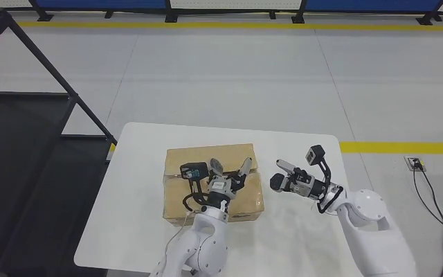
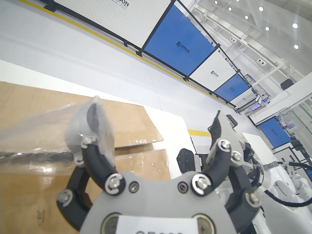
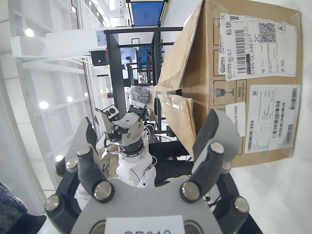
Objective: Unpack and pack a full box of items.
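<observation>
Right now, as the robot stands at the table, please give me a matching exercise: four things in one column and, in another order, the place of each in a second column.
Things
1. left gripper
2. right gripper
3. white labels
4. clear tape

Places
A. on a side wall of the cardboard box
B. above the box's top flaps
C. clinging to a gripper, trailing over the box top
D. beside the box, over the bare table

Pairs: 1-B, 2-D, 3-A, 4-C
</observation>
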`<state>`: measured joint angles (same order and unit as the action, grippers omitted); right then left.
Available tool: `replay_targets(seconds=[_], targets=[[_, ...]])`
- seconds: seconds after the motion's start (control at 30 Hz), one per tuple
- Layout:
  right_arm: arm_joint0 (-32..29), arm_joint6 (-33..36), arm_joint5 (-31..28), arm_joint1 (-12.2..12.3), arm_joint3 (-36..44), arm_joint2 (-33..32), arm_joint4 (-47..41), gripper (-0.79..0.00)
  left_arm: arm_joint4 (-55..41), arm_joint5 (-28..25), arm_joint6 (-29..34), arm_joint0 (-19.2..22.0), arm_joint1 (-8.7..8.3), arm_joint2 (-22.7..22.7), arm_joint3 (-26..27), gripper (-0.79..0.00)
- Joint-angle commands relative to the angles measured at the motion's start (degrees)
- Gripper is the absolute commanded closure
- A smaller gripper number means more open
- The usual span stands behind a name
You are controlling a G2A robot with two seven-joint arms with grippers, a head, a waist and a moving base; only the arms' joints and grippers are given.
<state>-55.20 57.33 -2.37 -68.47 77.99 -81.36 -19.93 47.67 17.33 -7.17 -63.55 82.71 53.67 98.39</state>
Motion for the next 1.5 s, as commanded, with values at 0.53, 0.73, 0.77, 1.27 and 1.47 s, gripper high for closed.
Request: replay_targets(seconds=[0.53, 0.73, 0.77, 1.27, 1.47], targets=[[-4.4, -1.3, -2.1, 1.2, 2.5, -2.6, -2.1, -0.785, 11.9, 4.4, 1.0, 4.1, 2.35, -4.7, -6.3, -0.785], [-6.2, -1.8, -2.9, 1.6, 3.5, -3.7, -2.9, -0.785, 13.9, 5.4, 3.7, 5.5, 3.19, -5.6, -8.4, -0.785], [-6.4, -1.8, -3.0, 1.6, 3.6, -3.7, -2.9, -0.785, 14.1, 5.7, 4.1, 5.7, 3.34, -5.7, -8.7, -0.785], [-7.9, -2.7, -4.4, 2.2, 3.9, -4.2, -4.5, -0.785, 16.9, 6.3, 6.4, 8.2, 5.60, -7.6, -12.2, -0.785], [-8.5, -3.0, -4.9, 2.4, 3.8, -4.3, -4.9, -0.785, 17.2, 6.0, 6.5, 8.6, 6.41, -7.6, -13.3, -0.785]])
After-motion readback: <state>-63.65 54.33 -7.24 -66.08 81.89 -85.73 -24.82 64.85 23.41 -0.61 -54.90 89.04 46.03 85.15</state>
